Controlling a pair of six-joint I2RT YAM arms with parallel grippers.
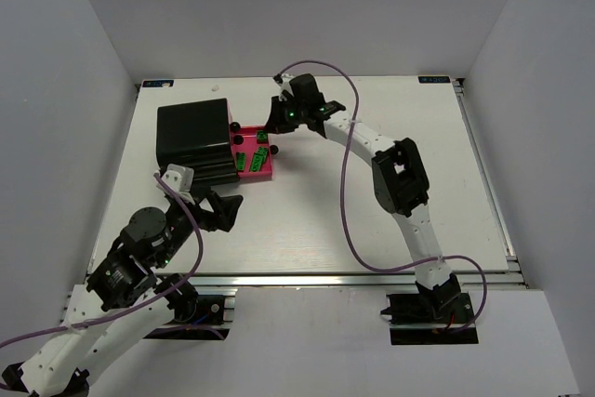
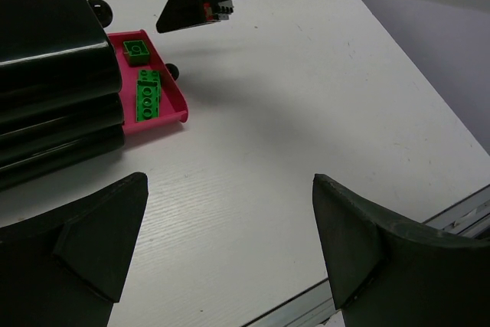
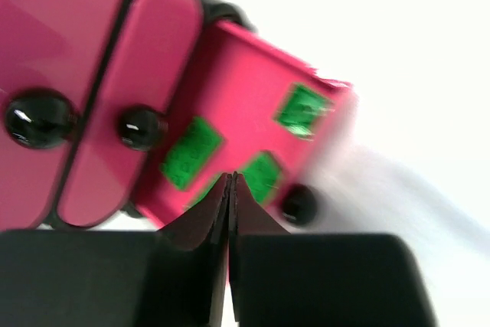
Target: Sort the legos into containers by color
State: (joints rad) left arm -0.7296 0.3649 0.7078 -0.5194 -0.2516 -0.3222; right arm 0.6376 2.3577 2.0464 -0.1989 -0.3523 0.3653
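The pink container (image 1: 265, 172) lies beside the black container (image 1: 191, 137) at the table's left. Several green legos (image 1: 260, 152) lie in the pink one, and they also show in the left wrist view (image 2: 148, 97) and, blurred, in the right wrist view (image 3: 191, 151). My right gripper (image 3: 231, 178) hangs just above the pink container (image 3: 245, 89), its jaws pressed together with nothing between them. In the top view that right gripper (image 1: 272, 127) sits at the container's far right corner. My left gripper (image 2: 230, 180) stands open over bare table, in front of both containers (image 1: 223, 211).
Dark round knobs (image 3: 142, 126) line the pink container's edge. The black container (image 2: 46, 74) rises tall at the left of the left wrist view. The table's near metal rail (image 1: 307, 278) runs in front of the arms, and white walls close in the sides.
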